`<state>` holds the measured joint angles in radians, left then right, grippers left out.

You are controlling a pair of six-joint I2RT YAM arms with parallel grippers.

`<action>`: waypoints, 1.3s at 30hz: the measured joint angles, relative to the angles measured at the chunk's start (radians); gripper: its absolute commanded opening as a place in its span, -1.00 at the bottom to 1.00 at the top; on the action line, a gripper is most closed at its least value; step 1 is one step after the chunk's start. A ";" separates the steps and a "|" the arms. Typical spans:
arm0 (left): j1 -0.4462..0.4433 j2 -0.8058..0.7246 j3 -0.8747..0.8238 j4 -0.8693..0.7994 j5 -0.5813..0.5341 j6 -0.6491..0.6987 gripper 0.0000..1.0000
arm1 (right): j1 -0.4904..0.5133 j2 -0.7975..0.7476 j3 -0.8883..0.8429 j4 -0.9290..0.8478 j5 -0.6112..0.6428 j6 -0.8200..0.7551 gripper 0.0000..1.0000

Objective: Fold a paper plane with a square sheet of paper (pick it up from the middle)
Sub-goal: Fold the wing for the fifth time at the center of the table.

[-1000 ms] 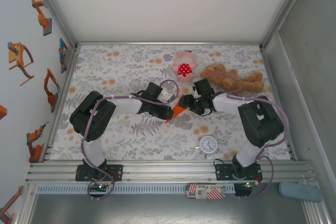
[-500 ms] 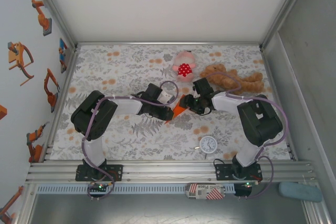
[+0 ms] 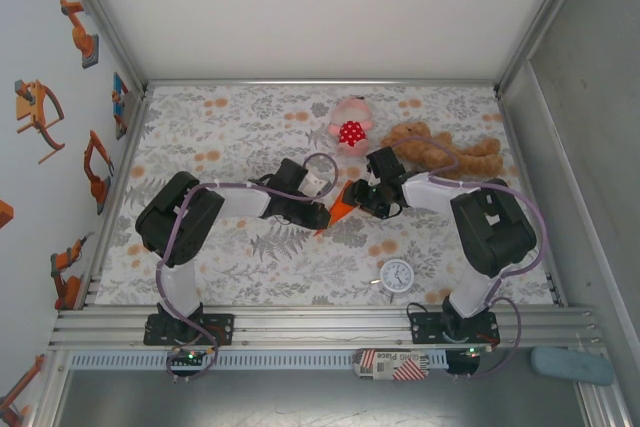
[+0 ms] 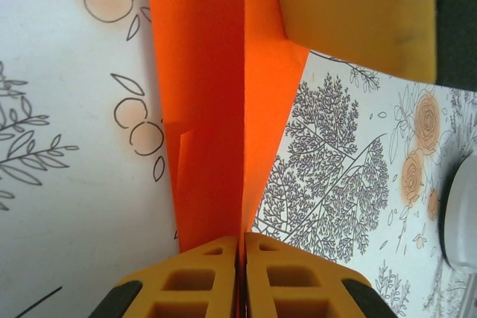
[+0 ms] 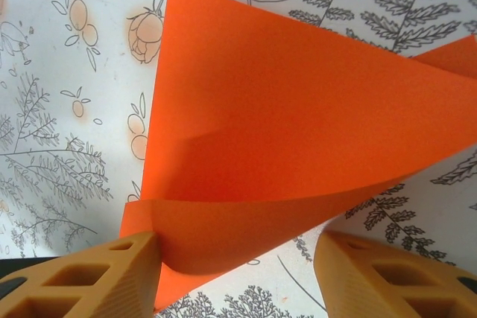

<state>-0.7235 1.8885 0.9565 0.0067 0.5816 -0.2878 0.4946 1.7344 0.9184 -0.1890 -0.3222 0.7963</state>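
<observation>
Pinching the folded bright orange sheet of thin paper (image 4: 201, 72) at its centre crease, the left end effector (image 4: 241, 242) is clamping tightly on it. The right end effector (image 5: 235, 247) is hovering with its jaws apart, straddling the paper's curled flap, one jaw touching it. The paper is lying mid-way across the floral-patterned table (image 3: 220, 137), between both arms.

Mid-table lies the square sheet of paper (image 3: 341, 209) — an orange, creased wedge.
</observation>
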 measured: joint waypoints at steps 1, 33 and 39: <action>0.004 0.002 0.002 -0.005 0.004 -0.009 -0.78 | 0.000 -0.006 -0.001 0.002 -0.001 0.000 0.24; 0.046 0.039 0.024 -0.010 0.094 -0.263 -0.76 | 0.018 0.029 -0.082 0.375 -0.254 0.007 -0.50; 0.049 0.040 0.024 -0.010 0.097 -0.269 -0.74 | 0.019 0.042 -0.059 0.366 -0.252 0.007 -0.50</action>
<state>-0.6743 1.9282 0.9810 -0.0036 0.6785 -0.5568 0.5140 1.7760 0.8597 0.1768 -0.5743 0.8032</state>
